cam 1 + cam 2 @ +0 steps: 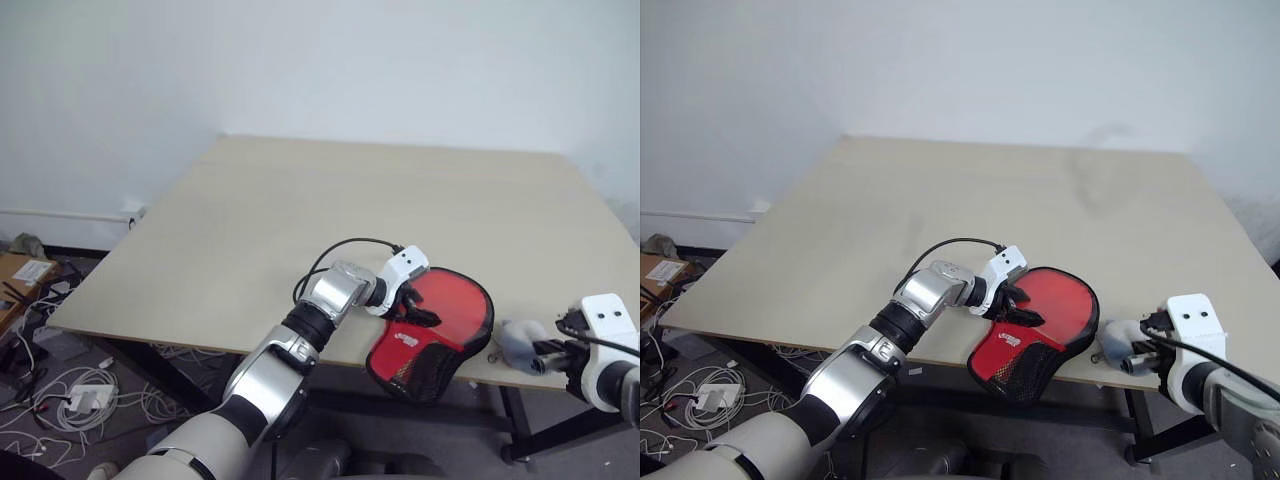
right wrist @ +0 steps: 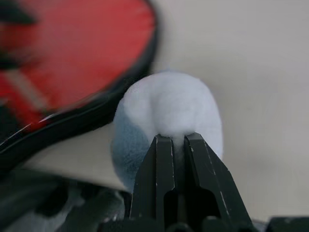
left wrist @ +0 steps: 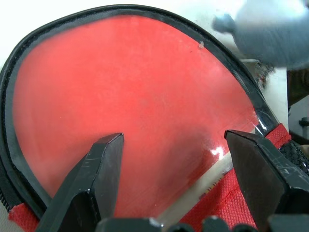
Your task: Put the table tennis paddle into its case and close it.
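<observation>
The case [image 1: 405,352] lies open at the table's front edge; its red flap with a white logo and black mesh hangs over that edge. Inside its black zipper rim lies the table tennis paddle [image 1: 458,305], round red face [image 3: 135,92] up. A strip of light wood shows near the flap. My left gripper [image 3: 174,137] is open, fingers spread just over the red face near the handle end. To the right, over the table's front edge, my right gripper [image 2: 176,139] is shut on a small grey-white plush thing [image 2: 169,104], which hangs beside the case's rim.
The light wooden table [image 1: 300,200] stretches wide behind the case. Cables and a white power strip [image 1: 90,397] lie on the floor at the left, with a cardboard box [image 1: 22,275] near the wall.
</observation>
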`<state>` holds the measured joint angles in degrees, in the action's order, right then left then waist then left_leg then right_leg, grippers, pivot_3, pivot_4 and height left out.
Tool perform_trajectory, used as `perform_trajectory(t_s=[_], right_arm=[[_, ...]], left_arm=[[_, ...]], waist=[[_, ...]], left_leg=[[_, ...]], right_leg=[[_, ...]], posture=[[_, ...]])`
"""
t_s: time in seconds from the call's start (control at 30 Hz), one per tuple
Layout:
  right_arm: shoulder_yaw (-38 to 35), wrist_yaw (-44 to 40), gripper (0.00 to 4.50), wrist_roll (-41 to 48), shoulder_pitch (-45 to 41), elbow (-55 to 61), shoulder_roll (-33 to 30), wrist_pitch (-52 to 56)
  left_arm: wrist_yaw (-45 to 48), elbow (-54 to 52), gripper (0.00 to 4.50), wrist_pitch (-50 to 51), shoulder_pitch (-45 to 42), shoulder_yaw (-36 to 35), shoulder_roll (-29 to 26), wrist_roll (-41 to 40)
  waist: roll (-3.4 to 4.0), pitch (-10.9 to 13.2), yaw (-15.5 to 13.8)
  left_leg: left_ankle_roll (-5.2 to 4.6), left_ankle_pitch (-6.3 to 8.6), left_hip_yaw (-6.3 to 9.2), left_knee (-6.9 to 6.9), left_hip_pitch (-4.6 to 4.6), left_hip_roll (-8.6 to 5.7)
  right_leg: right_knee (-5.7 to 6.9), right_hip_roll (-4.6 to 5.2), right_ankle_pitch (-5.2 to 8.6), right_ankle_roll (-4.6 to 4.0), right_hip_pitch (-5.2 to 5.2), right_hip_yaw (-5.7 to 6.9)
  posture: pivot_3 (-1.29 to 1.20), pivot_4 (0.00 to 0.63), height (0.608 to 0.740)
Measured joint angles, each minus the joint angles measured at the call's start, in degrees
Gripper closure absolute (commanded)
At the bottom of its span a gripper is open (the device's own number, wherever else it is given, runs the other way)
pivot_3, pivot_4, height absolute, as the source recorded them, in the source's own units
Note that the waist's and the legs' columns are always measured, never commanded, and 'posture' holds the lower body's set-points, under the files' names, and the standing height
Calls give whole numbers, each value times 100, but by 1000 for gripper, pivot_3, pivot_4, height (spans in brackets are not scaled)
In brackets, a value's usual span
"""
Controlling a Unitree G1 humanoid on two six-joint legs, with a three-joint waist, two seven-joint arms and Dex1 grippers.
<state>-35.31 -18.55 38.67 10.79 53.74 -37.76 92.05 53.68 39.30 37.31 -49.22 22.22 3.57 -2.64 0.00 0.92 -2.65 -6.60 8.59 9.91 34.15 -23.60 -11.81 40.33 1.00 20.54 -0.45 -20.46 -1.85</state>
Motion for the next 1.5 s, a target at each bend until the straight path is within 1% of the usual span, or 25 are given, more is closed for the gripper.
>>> perform_trajectory(t_s=[0.13,0.23,0.3,0.4,0.47,0.57,0.63,0.73,0.83,0.97,1.07,1.13,1.3,1.5], right_arm=[[-211,-372,4486,322,208,342,-99,1],[-284,-556,4486,672,499,471,-346,-163],[-331,-664,4486,943,1010,481,-714,-630],[-506,-939,4486,1297,1885,489,-988,-1662],[-585,-1097,4486,1338,2473,498,-1222,-2330],[-710,-1250,4486,1430,3022,498,-1271,-3070],[-745,-1362,4486,1476,3290,498,-1272,-3531],[-630,-1234,4486,1492,3265,498,-1266,-3711],[-147,-698,4486,1475,2789,360,-1128,-3460],[455,-174,4486,1307,2284,5,-1225,-2942],[571,30,3682,1364,1905,-58,-1111,-2775],[566,165,2966,1488,1689,-92,-994,-2712],[510,249,1267,1747,1357,-166,-991,-2509],[266,534,1267,2037,667,-675,-983,-2321]], left_arm=[[12,3,927,0,5,5,22,0],[28,3,927,0,3,17,40,-1],[54,3,927,0,-2,38,55,-1],[78,7,927,0,-5,71,61,-1],[69,11,927,0,-9,90,69,-1],[60,23,927,0,-9,100,72,-1],[60,28,927,0,-9,103,72,-1],[49,45,927,0,-12,103,65,-1],[25,63,927,0,-15,103,62,-1],[35,60,927,0,-11,107,60,-2],[63,51,927,1,-10,107,34,-2],[62,49,927,1,-10,107,28,-2],[56,50,927,1,-10,106,21,-2],[63,56,927,0,-16,104,17,-6]], waist=[[-5,-3,-1],[-9,-6,-9],[-11,-8,-28],[-24,-18,-47],[-27,-20,-53],[-39,-23,-53],[-38,-24,-52],[-40,-24,-52],[-48,-26,-48],[-45,-28,-53],[-45,-29,-53],[-42,-31,-51],[-42,-31,-47],[-41,-31,-51]], left_leg=[[-15,10,1,2,-1,0],[-26,17,0,3,-4,0],[-34,24,-3,6,-6,-1],[-43,40,-4,17,-5,-1],[-48,43,-5,24,-6,-1],[-55,48,-4,37,-5,-1],[-63,54,-3,50,-4,-1],[-69,58,-3,64,-2,-1],[-70,59,-10,65,-1,-1],[-70,59,-15,63,1,-1],[-70,60,-12,59,1,-1],[-70,60,-12,60,2,-1],[-70,60,-13,61,3,-1],[-70,60,-14,59,3,-1]], right_leg=[[-33,0,-5,4,16,0],[-52,1,-19,-9,22,0],[-60,4,-17,-3,25,0],[-63,4,-13,3,32,-1],[-63,4,-11,7,36,-1],[-63,3,-8,13,44,1],[-63,1,7,40,52,3],[-63,0,9,45,61,2],[-63,3,9,44,61,1],[-63,7,9,45,59,0],[-63,7,5,41,57,3],[-62,6,3,39,58,3],[-62,5,4,40,58,1],[-62,7,-9,18,56,2]], posture=[[0,0,740],[0,0,740],[0,0,740],[0,0,740],[0,0,740],[0,0,740],[0,0,740],[0,0,740],[0,0,740],[0,0,740],[0,0,740],[0,0,740],[0,0,740],[0,0,740]])
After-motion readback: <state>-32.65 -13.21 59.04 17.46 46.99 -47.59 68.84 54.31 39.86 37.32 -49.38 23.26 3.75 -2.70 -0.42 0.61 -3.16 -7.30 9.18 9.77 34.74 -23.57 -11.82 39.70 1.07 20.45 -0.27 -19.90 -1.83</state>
